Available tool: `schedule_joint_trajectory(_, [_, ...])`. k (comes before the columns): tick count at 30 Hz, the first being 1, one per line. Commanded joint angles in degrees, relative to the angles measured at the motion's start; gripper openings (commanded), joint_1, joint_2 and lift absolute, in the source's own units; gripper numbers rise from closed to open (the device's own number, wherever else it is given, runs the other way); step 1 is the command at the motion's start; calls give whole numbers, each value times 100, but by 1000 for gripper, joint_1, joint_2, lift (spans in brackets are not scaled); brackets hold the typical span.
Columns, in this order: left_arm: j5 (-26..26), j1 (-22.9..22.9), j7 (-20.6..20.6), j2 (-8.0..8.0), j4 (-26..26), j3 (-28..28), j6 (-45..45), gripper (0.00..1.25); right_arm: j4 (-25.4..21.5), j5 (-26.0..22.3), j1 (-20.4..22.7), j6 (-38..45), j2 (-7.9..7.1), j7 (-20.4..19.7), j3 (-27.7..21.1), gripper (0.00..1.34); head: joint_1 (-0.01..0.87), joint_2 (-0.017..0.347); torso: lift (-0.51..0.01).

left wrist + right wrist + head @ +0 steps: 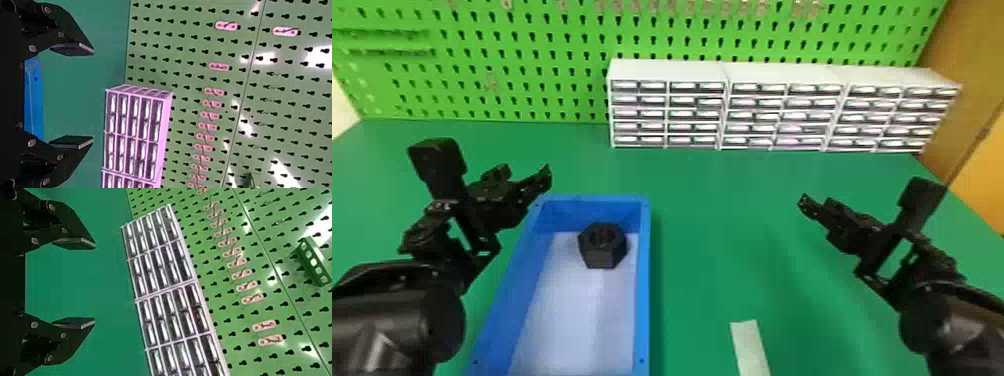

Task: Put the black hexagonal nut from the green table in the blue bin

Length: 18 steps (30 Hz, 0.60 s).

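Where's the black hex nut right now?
Head view: the nut is inside the blue bin, on its floor toward the far end, nearer the right wall than the left.

1 black hexagonal nut (pixel 602 257) lies flat inside the blue bin (pixel 643 300), near its far end and closer to the right wall than the left. Its 1 round hole faces up, and the inside is probably threaded. The bin, open-topped and rectangular with a pale floor, sits lengthwise on the green surface (pixel 712 225), left of centre.
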Motion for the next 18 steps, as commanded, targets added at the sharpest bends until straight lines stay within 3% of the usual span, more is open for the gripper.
schedule_joint_trajectory(1, [0,3,0,0,0,0,0,795,-2,9,5,0,9,0,9,770,691,9,-97])
schedule_joint_trajectory(18, [9,20,0,18,0,18,0,795,-2,106,5,0,17,9,35,769,691,9,-97])
